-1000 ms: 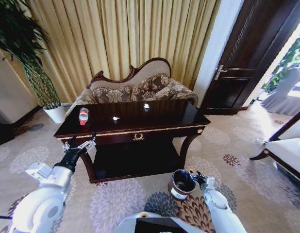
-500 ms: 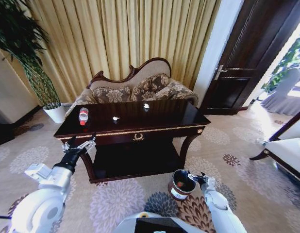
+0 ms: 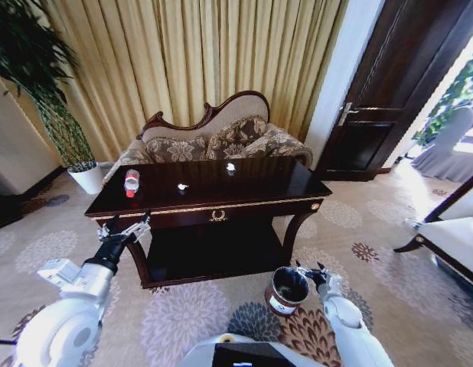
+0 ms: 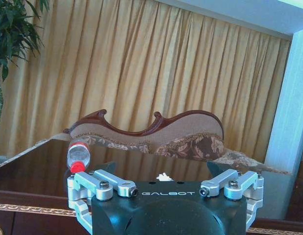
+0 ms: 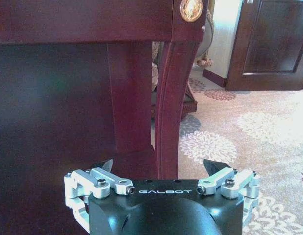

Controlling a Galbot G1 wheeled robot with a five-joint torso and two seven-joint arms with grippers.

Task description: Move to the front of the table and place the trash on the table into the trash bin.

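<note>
Beside trash bin (image 3: 287, 289), right tool (image 3: 312, 273) now released

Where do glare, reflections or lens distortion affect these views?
Head view: wide-angle bending of the door and curtains, blown-out daylight at the right edge, window sheen on the table. Left wrist view: the glossy tabletop mirrors the curtain behind the bottle. Right wrist view: bright patches on the carpet, table front in deep shadow.

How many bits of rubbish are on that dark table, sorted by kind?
Plastic bottle: 1
Small white scraps: 2
Total on the table: 3
</note>
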